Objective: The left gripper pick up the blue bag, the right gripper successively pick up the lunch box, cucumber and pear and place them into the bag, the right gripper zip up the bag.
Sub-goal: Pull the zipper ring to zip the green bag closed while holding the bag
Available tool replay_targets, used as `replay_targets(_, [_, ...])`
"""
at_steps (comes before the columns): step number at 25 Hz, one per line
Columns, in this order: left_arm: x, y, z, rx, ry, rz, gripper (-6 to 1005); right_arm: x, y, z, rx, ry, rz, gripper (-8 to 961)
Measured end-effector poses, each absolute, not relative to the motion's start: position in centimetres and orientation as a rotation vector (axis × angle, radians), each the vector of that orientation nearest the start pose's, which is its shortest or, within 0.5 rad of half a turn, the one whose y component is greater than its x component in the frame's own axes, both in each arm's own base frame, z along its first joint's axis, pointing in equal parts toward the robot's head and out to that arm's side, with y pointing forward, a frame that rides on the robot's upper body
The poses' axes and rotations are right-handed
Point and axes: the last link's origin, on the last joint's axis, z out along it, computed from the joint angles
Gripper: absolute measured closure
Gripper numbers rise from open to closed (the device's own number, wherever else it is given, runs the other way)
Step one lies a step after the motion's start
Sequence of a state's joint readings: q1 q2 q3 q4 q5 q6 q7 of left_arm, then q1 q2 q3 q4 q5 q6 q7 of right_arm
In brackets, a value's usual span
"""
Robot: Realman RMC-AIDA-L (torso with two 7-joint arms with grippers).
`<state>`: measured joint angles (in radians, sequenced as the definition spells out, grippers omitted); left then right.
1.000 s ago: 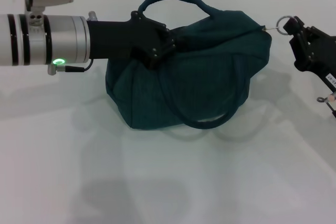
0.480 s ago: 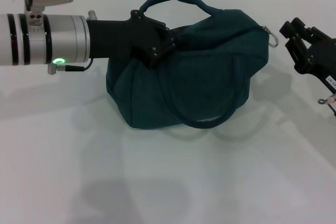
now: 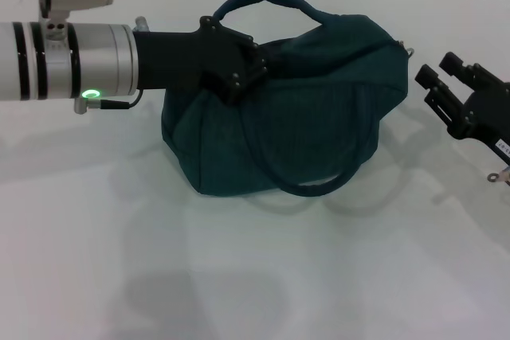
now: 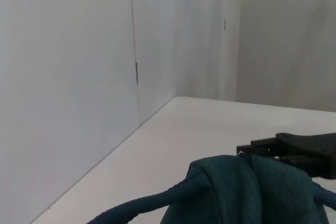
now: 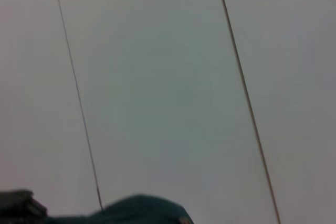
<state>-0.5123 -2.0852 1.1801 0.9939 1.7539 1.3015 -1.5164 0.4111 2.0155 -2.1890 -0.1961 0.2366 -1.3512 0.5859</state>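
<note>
Teal blue bag (image 3: 311, 117) zipped, left hand (image 3: 243, 69) clamping it, right hand (image 3: 437, 79) apart beside.

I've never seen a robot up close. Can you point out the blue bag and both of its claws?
blue bag (image 3: 311, 133), head view: front fabric panel.
left gripper (image 3: 239, 69), head view: claw clamped on the bag's top.
right gripper (image 3: 438, 85), head view: between its open fingertips, beside the bag.

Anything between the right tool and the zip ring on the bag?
Nothing visible. The right tool, open, sits just beside the bag's end; only bare table lies between it and the zip ring. The left tool grips the bag's other end.
</note>
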Motion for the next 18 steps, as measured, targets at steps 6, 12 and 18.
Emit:
replay_targets(6, [-17.7, 36.5, -1.0, -2.753, -0.231, -0.587, 950, 29.5, 31.8, -3.2, -2.024, 0.588, 0.98, 517])
replay_targets(12, [-17.8, 36.5, -1.2, -2.755, -0.228, -0.592, 949, 28.5, 33.4, -3.3, -2.028, 0.54, 0.955, 527])
replay_targets(18, [-17.8, 36.6, -1.2, -2.756, -0.219, -0.593, 950, 27.5, 34.0, -4.1, -2.091, 0.511, 0.928, 536])
